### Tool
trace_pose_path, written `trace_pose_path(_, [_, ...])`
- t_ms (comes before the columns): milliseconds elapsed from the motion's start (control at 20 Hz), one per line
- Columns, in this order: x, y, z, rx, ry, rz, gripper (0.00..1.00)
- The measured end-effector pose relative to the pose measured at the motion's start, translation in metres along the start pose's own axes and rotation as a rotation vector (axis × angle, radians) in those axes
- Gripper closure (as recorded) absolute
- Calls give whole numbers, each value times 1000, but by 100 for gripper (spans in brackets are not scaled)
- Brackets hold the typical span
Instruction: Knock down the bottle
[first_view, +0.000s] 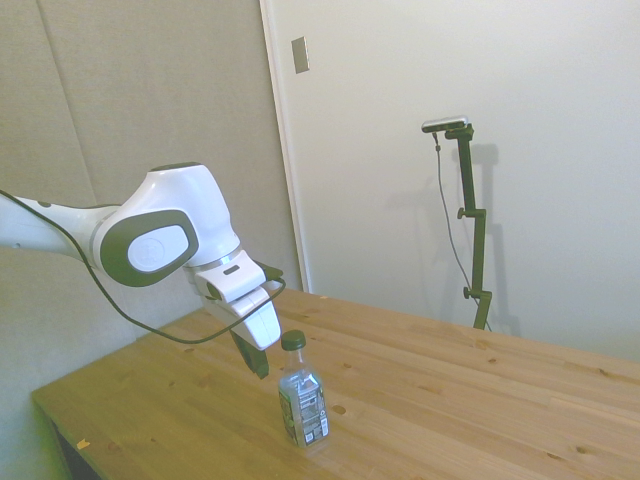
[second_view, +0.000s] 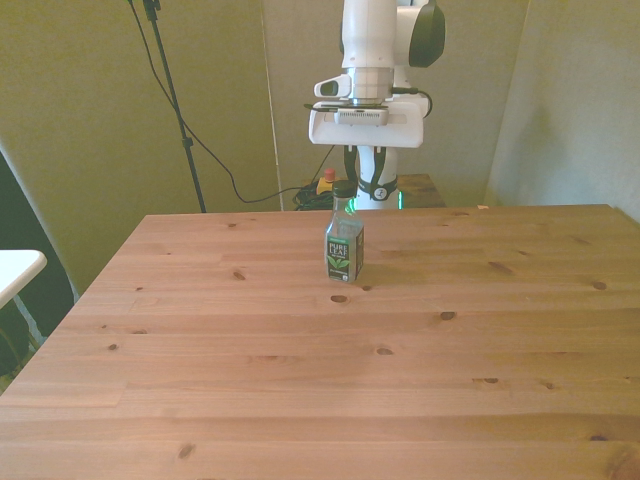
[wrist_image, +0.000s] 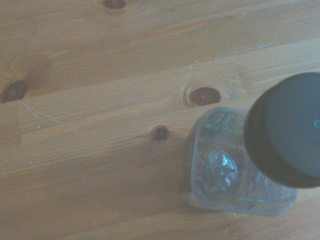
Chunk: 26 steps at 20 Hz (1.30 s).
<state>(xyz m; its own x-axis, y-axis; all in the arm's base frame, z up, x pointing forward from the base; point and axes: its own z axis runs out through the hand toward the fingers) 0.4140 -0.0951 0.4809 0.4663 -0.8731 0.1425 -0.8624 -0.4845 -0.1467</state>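
Note:
The bottle (first_view: 303, 402) stands upright on the wooden table (first_view: 450, 400); it is clear plastic with a dark green cap and a green-and-white label. In the front view the bottle (second_view: 344, 246) stands toward the far middle of the table. My gripper (first_view: 258, 362) hangs tilted just beside the bottle's neck, on the side view's left, and close to the cap without clearly touching it. In the front view my gripper (second_view: 368, 188) sits behind the bottle, slightly to the front view's right. The wrist view looks down on the bottle (wrist_image: 225, 165) and its dark cap (wrist_image: 287, 130).
Bare wood (second_view: 330, 370) stretches toward the near edge in the front view. A white wall stands behind the table in the side view. A white surface's corner (second_view: 15, 268) shows at the front view's left.

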Motion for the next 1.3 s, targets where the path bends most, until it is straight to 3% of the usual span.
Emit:
trace_pose_path(400, [10,2,-3,8,3,17,100])
trace_pose_path(700, [52,-4,-5,12,11,69,100])
trace_pose_path(1000, [110,-58,-1,11,34,106,100])
trace_pose_path(1300, [128,-119,41,-31,45,111,100])
